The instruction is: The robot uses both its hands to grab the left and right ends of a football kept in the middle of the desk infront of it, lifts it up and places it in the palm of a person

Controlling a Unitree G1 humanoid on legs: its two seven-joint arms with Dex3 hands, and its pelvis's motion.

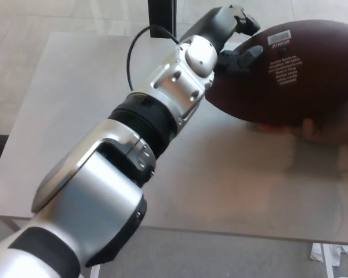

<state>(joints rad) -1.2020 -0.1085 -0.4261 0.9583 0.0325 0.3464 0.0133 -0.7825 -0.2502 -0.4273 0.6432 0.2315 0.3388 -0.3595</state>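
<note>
Football (296, 72) rests on person's palm (330, 128), left hand (235, 40) touching its end.

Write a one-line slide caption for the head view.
Robot's left hand at the left end of a brown leather football, which rests on a person's hand above the light grey desk.

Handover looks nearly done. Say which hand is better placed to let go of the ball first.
Can't say which. Only the left hand shows, its fingers against the ball's left end. The ball sits on a person's palm. The right hand is out of view, so I can't judge it.
</note>
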